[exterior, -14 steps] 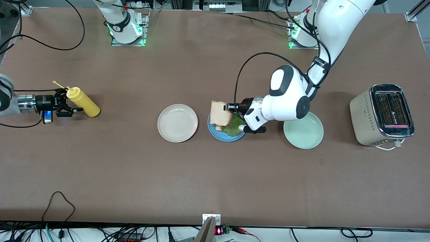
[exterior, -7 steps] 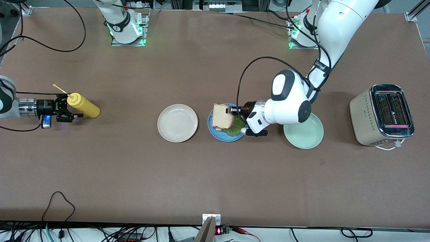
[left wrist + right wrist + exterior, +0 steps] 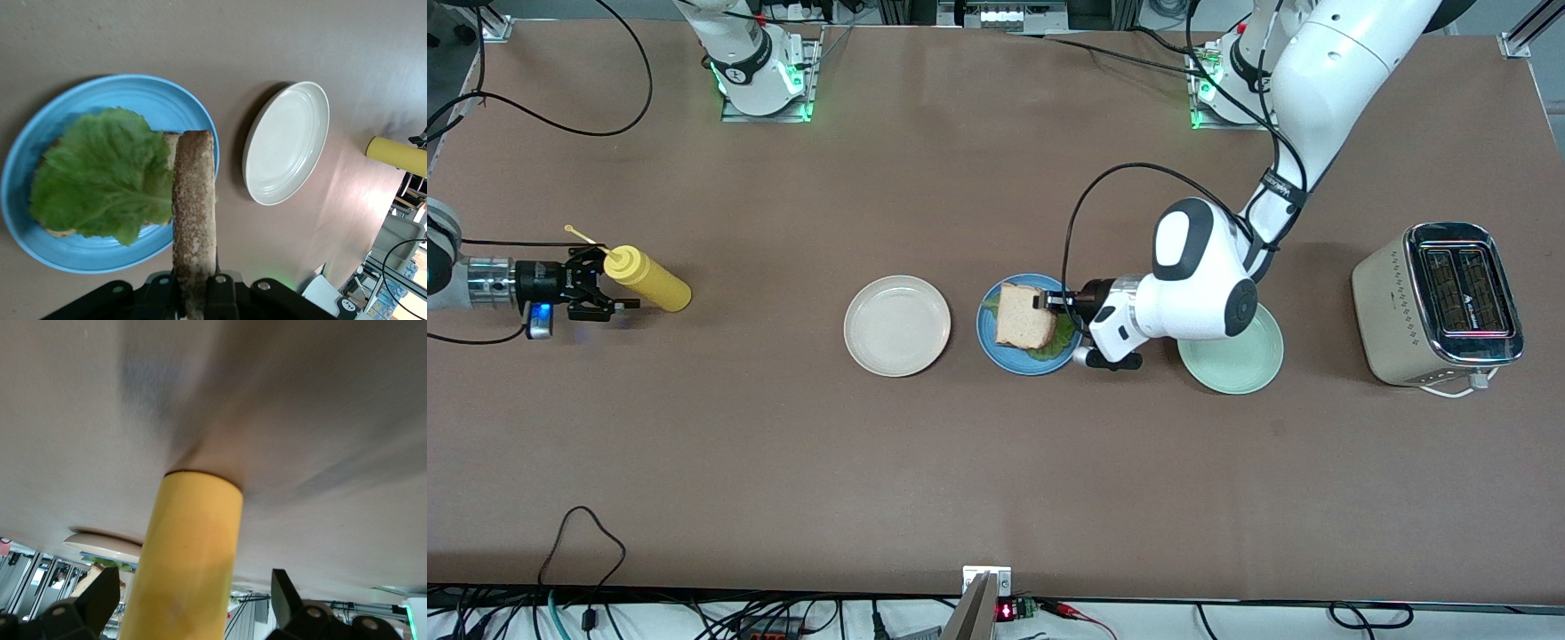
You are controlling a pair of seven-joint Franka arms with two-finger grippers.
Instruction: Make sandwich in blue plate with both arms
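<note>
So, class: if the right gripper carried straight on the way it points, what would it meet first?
The yellow squeeze bottle, standing just ahead of the right gripper, between its open fingers, though depth is unclear.

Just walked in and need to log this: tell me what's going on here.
The left gripper is shut on a bread slice, held over the lettuce leaf and lower slice on the blue plate. The right gripper is open around the top of the yellow squeeze bottle at the right arm's end of the table.
</note>
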